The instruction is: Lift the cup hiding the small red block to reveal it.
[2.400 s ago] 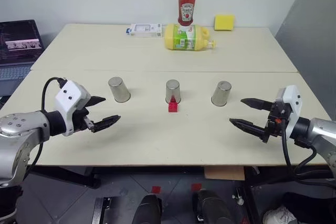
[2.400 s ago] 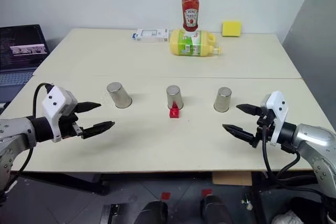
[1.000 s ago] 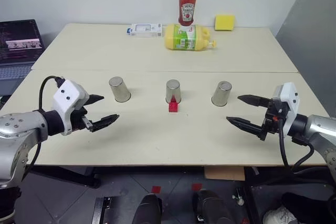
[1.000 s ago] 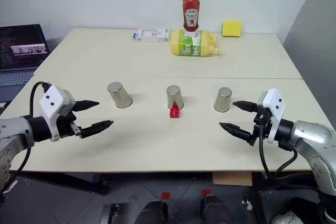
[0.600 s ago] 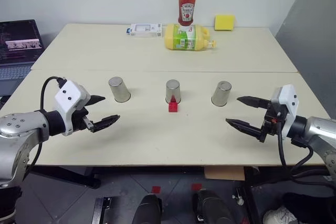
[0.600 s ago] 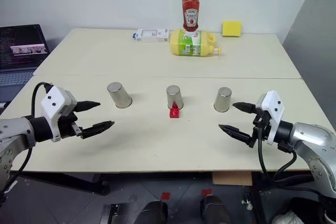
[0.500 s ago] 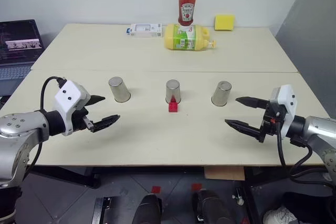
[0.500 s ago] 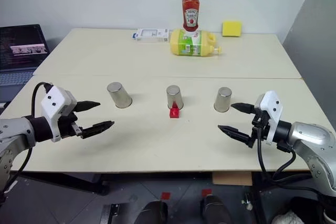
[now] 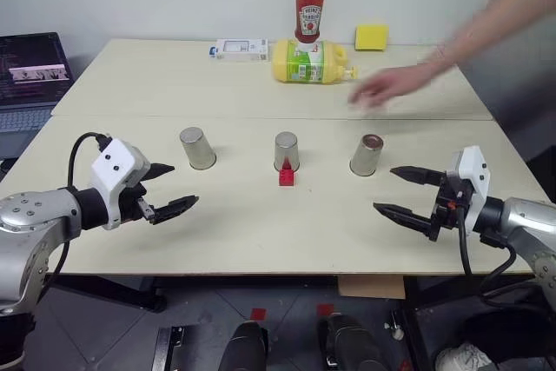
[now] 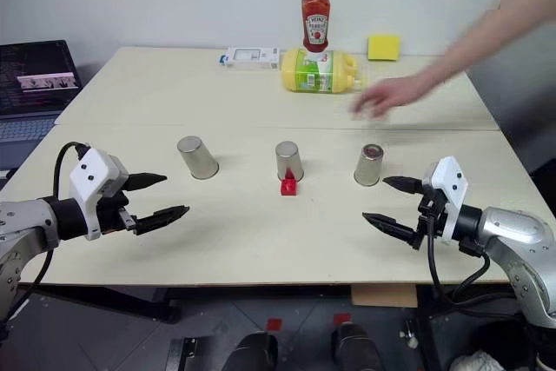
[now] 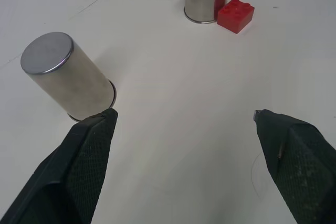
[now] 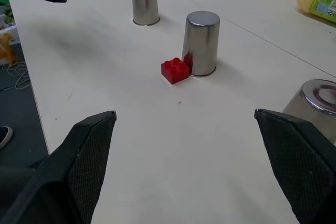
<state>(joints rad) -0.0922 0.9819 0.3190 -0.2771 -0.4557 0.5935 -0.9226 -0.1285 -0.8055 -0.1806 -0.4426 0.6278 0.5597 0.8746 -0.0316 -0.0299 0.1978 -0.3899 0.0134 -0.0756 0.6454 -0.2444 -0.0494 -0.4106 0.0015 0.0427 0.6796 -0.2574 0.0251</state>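
Observation:
Three upturned metal cups stand in a row: left cup (image 9: pixel 197 147), middle cup (image 9: pixel 286 151), right cup (image 9: pixel 367 154). The small red block (image 9: pixel 286 177) lies uncovered on the table, right against the near side of the middle cup. It also lies next to that cup in the wrist views, red block (image 11: pixel 235 15) (image 12: pixel 175 70). My left gripper (image 9: pixel 184 184) hovers open near the left cup, nothing between its fingers. On the other side, my right gripper (image 9: pixel 384 189) is open and empty, near the right cup.
A person's hand (image 9: pixel 387 86) reaches in from the right, above and behind the right cup. At the back stand a ketchup bottle (image 9: pixel 307 12), a lying yellow bottle (image 9: pixel 308 61), a yellow sponge (image 9: pixel 371 36) and a white box (image 9: pixel 241 49). A laptop (image 9: pixel 30 76) sits far left.
A person's arm has come in from the right, its hand now over the table behind the right cup. Cups, block and both grippers have stayed where they were.

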